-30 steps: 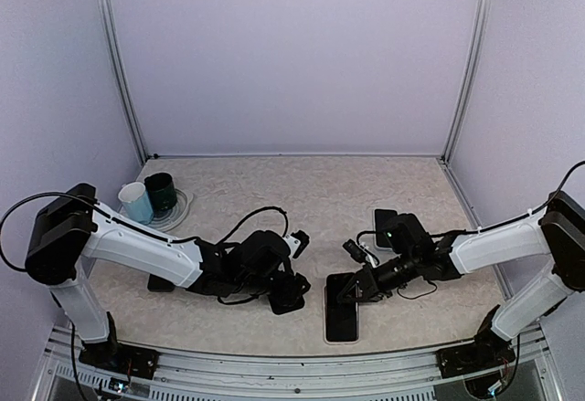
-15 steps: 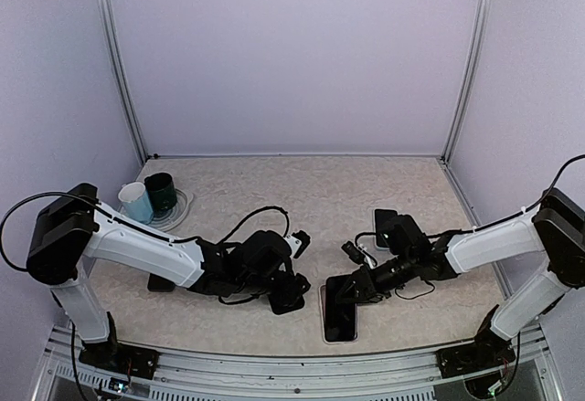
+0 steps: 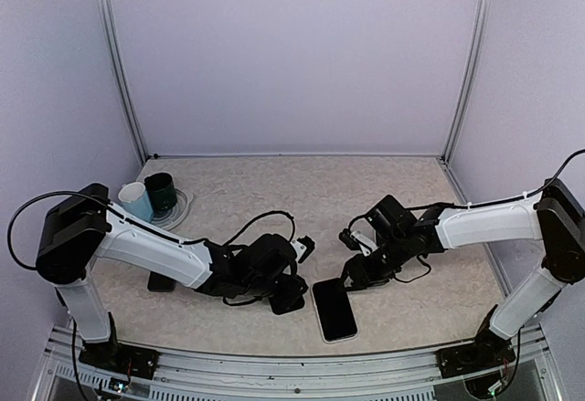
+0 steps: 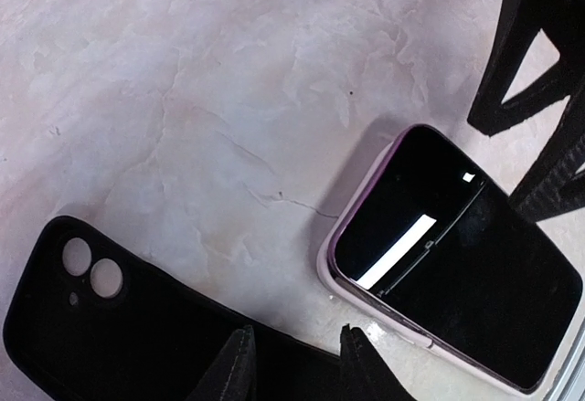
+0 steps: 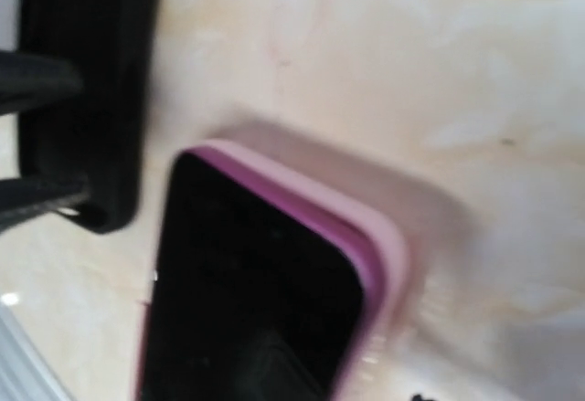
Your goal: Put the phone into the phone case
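The phone (image 3: pixel 335 311), black-screened with a pink rim, lies flat and screen up near the table's front edge; it also shows in the left wrist view (image 4: pixel 457 264) and, blurred, in the right wrist view (image 5: pixel 256 300). The black phone case (image 4: pixel 101 337) lies just left of it, camera holes showing. My left gripper (image 4: pixel 300 364) is low over the case's near edge, its fingers a narrow gap apart and pinching nothing. My right gripper (image 3: pixel 352 278) hangs open at the phone's right long edge, near its far end; its two spread fingers (image 4: pixel 526 54) show in the left wrist view.
A blue and a dark green mug (image 3: pixel 151 198) stand on a plate at the back left. A small black object (image 3: pixel 161 282) lies under the left arm. Cables trail beside both wrists. The metal front rail (image 3: pixel 292 369) runs close in front of the phone.
My right gripper has opened, let go of the phone and drawn back. The phone now lies flat, slightly further left. My left gripper's jaws have narrowed.
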`<state>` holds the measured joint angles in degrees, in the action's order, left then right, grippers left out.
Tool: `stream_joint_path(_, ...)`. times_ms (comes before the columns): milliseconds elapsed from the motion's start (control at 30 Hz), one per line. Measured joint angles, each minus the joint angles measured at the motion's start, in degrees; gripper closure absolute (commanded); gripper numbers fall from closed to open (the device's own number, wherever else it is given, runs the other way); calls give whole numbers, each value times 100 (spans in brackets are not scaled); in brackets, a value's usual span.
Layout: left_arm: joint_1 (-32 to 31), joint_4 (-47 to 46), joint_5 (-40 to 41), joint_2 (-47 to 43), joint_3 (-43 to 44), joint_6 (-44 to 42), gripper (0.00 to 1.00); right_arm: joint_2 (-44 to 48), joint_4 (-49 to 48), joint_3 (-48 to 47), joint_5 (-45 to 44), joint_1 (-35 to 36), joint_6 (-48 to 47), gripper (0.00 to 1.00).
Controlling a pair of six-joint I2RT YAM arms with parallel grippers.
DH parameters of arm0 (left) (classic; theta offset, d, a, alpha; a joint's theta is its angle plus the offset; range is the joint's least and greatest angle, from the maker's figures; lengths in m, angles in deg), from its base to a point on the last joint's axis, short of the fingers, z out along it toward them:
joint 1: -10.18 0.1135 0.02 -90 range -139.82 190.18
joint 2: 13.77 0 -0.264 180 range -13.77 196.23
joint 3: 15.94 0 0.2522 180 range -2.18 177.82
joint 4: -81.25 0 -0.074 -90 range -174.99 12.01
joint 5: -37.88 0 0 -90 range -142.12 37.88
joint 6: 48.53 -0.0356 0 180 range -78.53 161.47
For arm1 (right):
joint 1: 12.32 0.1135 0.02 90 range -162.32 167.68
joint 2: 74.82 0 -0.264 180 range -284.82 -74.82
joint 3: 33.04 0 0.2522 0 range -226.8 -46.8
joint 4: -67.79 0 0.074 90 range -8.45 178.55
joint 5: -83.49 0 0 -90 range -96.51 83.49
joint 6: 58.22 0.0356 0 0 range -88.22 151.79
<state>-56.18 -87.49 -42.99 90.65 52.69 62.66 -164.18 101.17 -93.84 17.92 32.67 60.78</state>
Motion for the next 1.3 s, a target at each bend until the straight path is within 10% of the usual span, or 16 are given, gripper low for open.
stream_joint_path(500, -4, -94, -337, 452, 190, -127, 88, -173, -37, 210, 15, 153, 2, 100)
stream_joint_path(967, 7, -133, -352, 468, 195, -133, 91, -238, -35, 164, -308, 407, 326, 100)
stream_joint_path(1300, 15, -66, -350, 352, 157, -197, 90, -205, 452, -87, -715, 704, 149, 80)
